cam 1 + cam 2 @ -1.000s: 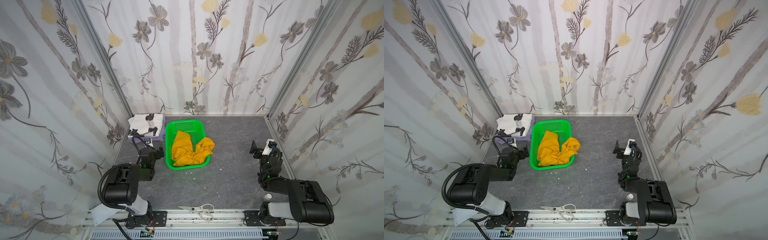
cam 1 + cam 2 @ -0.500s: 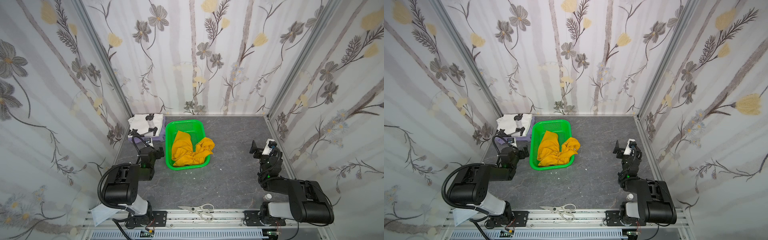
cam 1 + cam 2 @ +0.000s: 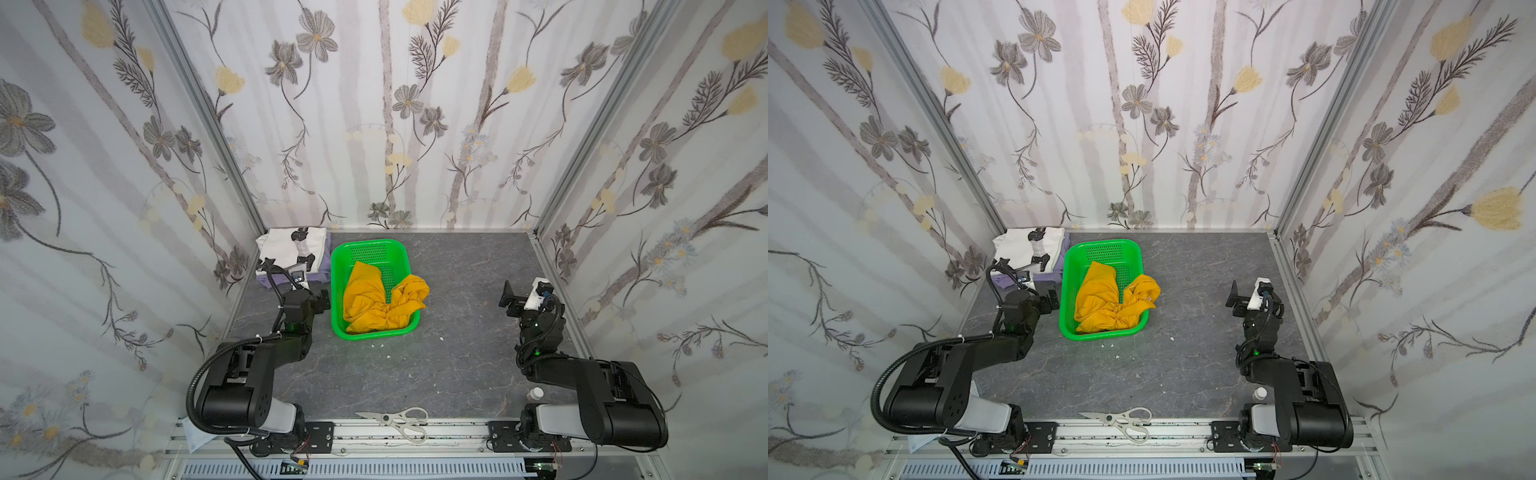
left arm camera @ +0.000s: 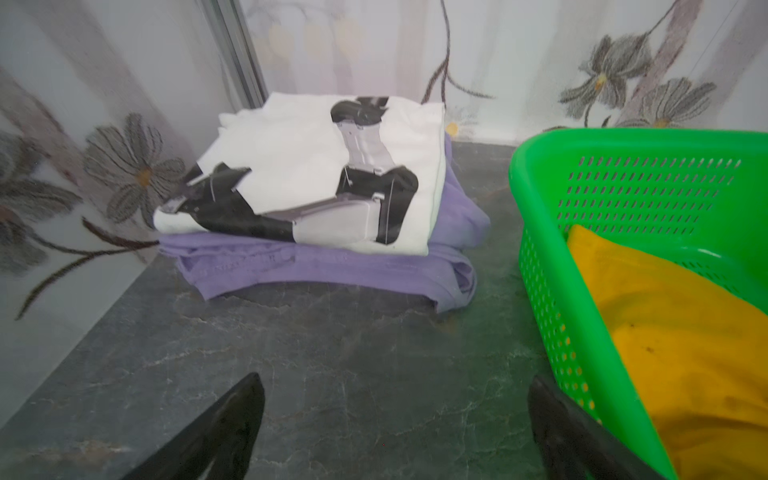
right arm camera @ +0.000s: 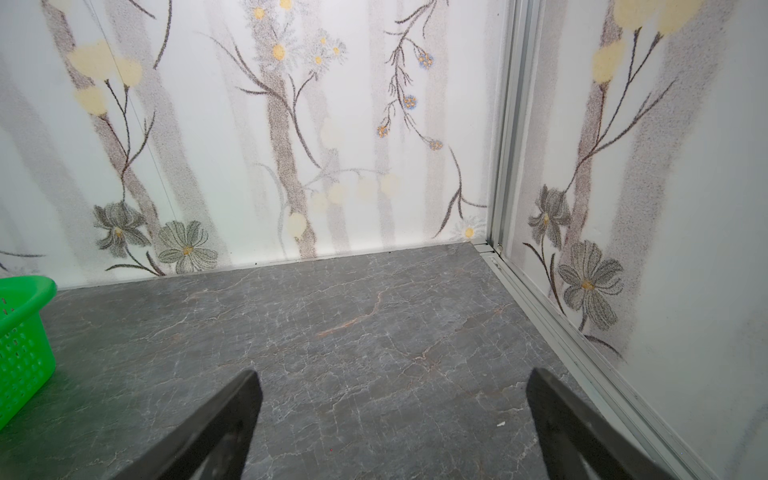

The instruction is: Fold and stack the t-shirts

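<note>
Beside the green basket (image 3: 336,291) holding a crumpled mustard t-shirt (image 3: 372,301), the white printed t-shirt (image 4: 299,162) lies folded atop the lavender t-shirt (image 4: 332,266); left gripper (image 4: 395,380) and right gripper (image 5: 395,374) gape wide, empty.

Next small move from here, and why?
Probably the left gripper, open and beside the green basket, should reach in for the mustard-yellow t-shirt: it lies crumpled there, while the white printed t-shirt already sits folded on the lavender t-shirt.

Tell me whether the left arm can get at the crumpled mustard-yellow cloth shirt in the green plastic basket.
Probably yes: the left claw is open beside the green basket, and the yellow shirt lies uncovered inside, with only the basket wall between.
</note>
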